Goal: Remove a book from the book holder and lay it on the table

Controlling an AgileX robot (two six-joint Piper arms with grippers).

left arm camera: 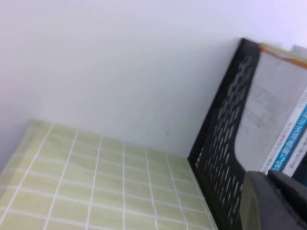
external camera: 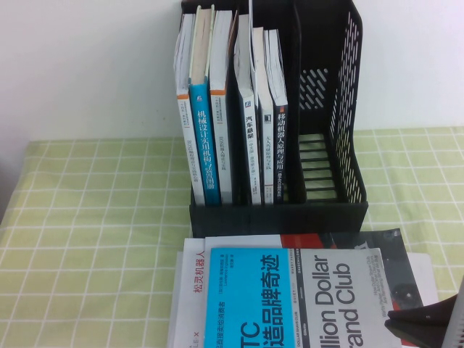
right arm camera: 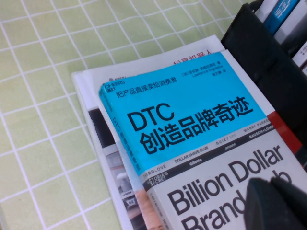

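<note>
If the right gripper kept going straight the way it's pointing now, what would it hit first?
Most likely the book: the shut right gripper sits just over its grey cover half, aimed across it toward the blue half. Its height above the cover is unclear. The left gripper is beside the holder.

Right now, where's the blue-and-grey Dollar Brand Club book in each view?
High view: the book lies flat at bottom centre on other books, in front of the book holder; right pincer shut at its right edge.
Left wrist view: not in it; left pincer beside the holder's wall.
Right wrist view: fills the centre.
Shared landmark: the black book holder.
</note>
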